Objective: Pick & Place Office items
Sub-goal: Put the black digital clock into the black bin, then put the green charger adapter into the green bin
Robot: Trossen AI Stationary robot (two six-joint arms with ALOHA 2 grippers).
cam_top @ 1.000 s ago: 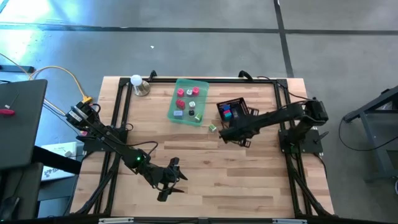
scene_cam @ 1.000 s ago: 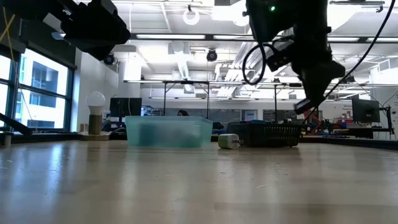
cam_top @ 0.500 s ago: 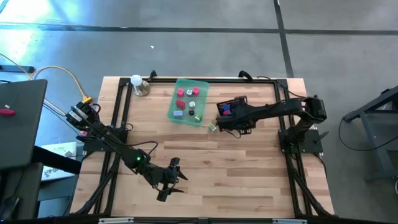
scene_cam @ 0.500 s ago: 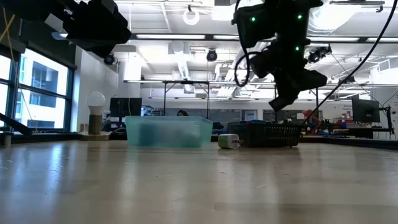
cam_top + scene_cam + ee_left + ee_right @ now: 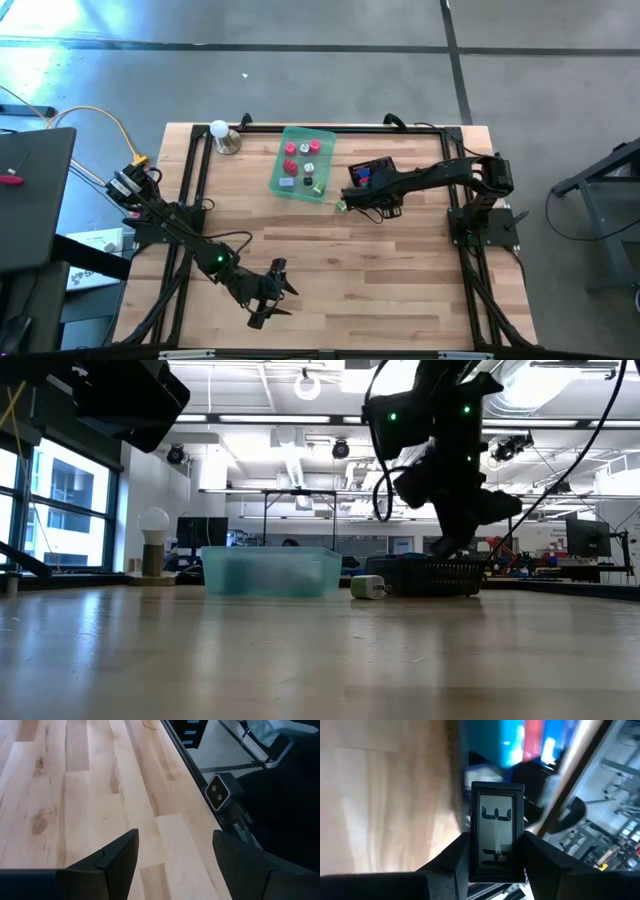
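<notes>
My right gripper (image 5: 496, 845) is shut on a small black rectangular office item with a grey display face (image 5: 497, 827). It hovers at the near side of the black mesh basket (image 5: 371, 172), which holds blue and red pieces (image 5: 522, 737). A green-and-white piece (image 5: 341, 205) lies on the wood just left of this gripper (image 5: 360, 203). The translucent green tray (image 5: 303, 162) holds pink, red and dark pieces. My left gripper (image 5: 272, 297) waits open above bare wood near the table's near edge, with nothing between its fingers (image 5: 122, 852). My right gripper pinches the black display piece by its two long sides (image 5: 476, 855), one finger (image 5: 451, 860) on each side. The fingers slant down toward the basket. The piece is lifted clear of the table, its display face toward the wrist camera.
A bulb lamp (image 5: 221, 133) stands at the table's far left corner. A black frame rail (image 5: 190, 180) runs around the tabletop. The low camera (image 5: 218, 791) sits at the near edge by my left gripper. Bare wood lies between the two arms.
My right gripper has carried the black piece toward the table's far edge and left, up to the basket's near side, sinking slightly while its wrist rolled. It stays shut on the piece.
</notes>
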